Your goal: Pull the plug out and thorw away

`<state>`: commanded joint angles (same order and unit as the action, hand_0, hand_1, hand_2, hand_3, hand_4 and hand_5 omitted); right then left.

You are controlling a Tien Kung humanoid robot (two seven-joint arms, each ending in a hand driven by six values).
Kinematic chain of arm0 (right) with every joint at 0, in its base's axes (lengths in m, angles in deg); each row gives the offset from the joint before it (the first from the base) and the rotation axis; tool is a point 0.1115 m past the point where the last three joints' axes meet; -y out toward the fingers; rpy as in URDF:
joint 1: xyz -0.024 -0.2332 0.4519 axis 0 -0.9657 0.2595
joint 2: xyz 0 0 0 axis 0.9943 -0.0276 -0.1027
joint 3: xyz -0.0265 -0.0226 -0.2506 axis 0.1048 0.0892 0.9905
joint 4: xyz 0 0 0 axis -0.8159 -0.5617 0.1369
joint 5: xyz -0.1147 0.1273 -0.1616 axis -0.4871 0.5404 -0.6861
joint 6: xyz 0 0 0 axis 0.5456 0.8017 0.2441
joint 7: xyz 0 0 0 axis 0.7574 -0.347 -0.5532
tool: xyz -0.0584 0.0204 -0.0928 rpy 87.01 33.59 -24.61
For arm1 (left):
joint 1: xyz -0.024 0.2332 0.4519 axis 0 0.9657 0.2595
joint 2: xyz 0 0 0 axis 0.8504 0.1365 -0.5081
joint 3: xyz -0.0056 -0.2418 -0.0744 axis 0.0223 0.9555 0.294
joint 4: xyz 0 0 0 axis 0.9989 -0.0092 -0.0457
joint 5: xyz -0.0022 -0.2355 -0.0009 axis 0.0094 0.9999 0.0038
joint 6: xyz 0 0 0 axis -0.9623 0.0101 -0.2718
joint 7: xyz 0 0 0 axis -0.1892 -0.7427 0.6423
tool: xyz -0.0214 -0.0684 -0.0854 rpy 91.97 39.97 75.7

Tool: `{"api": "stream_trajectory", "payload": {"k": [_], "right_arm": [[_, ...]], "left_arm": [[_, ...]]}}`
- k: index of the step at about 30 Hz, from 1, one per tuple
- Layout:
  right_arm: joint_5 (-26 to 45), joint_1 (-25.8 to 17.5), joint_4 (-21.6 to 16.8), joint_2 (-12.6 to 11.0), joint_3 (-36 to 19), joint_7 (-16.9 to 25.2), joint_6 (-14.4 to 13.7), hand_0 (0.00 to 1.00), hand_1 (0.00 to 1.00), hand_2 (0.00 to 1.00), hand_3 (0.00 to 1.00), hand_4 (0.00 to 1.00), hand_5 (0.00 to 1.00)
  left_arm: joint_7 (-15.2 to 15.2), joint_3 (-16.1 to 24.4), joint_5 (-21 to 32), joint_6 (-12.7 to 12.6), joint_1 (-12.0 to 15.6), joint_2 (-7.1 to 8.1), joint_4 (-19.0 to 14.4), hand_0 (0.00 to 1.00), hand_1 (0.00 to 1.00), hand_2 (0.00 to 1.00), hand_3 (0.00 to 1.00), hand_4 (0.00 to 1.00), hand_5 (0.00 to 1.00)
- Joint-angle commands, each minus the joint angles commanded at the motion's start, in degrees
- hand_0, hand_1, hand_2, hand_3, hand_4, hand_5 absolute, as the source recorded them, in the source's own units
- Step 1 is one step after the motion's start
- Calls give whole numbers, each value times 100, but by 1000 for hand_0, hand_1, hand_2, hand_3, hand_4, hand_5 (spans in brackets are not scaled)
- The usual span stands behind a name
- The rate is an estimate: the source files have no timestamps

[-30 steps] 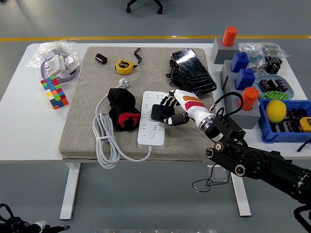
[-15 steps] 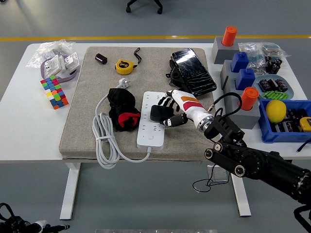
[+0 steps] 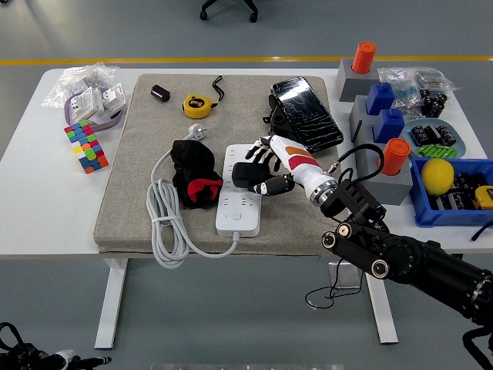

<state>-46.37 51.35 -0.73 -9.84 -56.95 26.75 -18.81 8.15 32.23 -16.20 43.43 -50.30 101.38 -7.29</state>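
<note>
The right hand (image 3: 264, 171) is seen with its fingers curled around a black plug (image 3: 248, 176), which is gripped from the right side. The plug is seated on the upper half of a white power strip (image 3: 241, 191) that lies lengthwise on a grey mat (image 3: 139, 154). A white cable (image 3: 168, 231) is coiled at the strip's left, by the mat's front edge. A black-and-red glove (image 3: 195, 173) is found just left of the strip. Behind the hand a black phone (image 3: 306, 113) is laid at the mat's far right corner. Further off, a yellow tape measure (image 3: 197, 105) and a colour cube (image 3: 86, 146) can be made out. A blue bin (image 3: 454, 214) is set at the table's right edge.
</note>
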Motion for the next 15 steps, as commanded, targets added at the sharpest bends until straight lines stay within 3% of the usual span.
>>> {"api": "stream_trajectory", "payload": {"k": [7,15], "right_arm": [[-185,-46,-290,-67,-473,-41,25,308,302,395,533,973,2],[-479,-251,-496,-305,-707,-124,191,306,301,396,533,974,2]], "left_arm": [[10,-15,35,-9,-10,10,8,534,664,693,670,837,702],[27,-42,83,-22,1,9,10,534,664,693,670,836,701]]}}
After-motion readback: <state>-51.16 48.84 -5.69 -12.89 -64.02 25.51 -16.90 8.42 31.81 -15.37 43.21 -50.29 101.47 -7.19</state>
